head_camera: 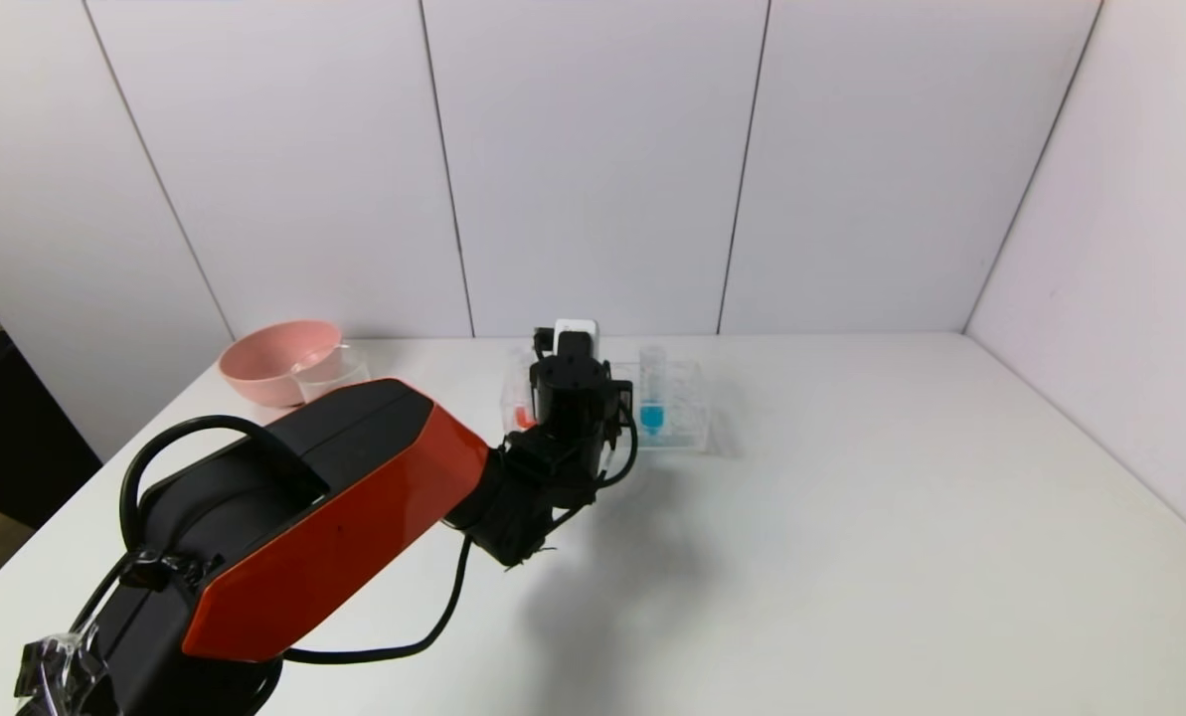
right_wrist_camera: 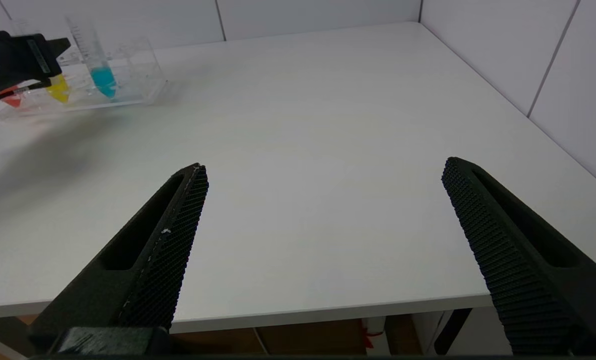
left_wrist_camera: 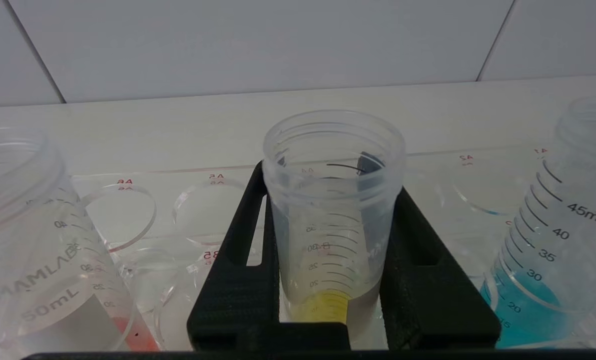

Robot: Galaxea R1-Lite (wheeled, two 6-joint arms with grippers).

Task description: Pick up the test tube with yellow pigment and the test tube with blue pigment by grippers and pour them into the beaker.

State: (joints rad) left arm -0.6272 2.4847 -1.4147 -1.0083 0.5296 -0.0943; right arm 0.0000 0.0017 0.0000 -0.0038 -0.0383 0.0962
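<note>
While the head view hides the grip behind the left gripper, the left wrist view shows its jaws pinching the test tube with yellow pigment, upright in the clear rack between the red tube and the test tube with blue pigment. Left arm reaches forward across the table. Right gripper hovers near the table's front edge, jaws spread wide. Beaker touches the pink bowl, far left.

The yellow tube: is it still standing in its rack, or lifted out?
In the rack: the yellow tube stands upright in the clear rack, the left gripper's fingers against its sides.
</note>
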